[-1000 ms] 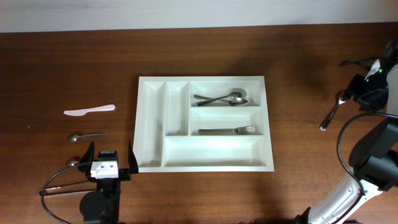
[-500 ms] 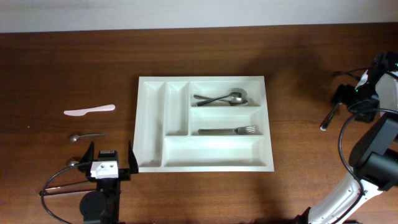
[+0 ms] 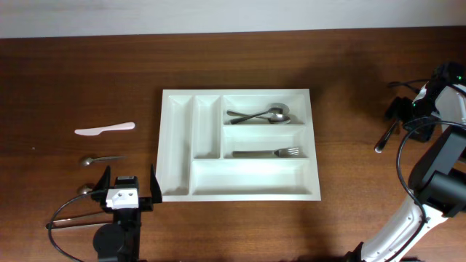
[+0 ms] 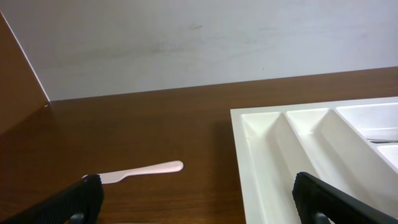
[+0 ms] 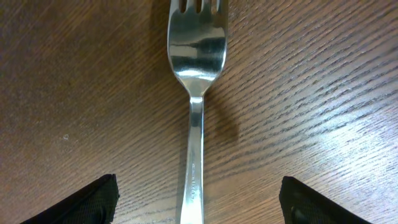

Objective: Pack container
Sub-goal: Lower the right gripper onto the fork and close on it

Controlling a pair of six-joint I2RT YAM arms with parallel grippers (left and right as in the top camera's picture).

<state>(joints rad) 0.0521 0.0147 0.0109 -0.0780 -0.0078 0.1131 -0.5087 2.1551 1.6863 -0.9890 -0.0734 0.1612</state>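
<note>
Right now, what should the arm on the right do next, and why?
Probably close the right tool on the fork's handle: the fork lies loose on the table between the open fingers, outside the cutlery tray.

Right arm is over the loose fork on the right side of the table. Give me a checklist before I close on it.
1. Right gripper open: ok, the jaws stand wide.
2. Loose fork centred: ok, its handle runs midway between the fingers in the wrist view.
3. Fingers low enough to grasp: cannot tell, the height does not show.
4. Room in the container: ok, the middle wide compartment holds one other fork, with bare floor beside it.
5. Left gripper out of the way: ok, open and parked by the container's near-left corner.
</note>
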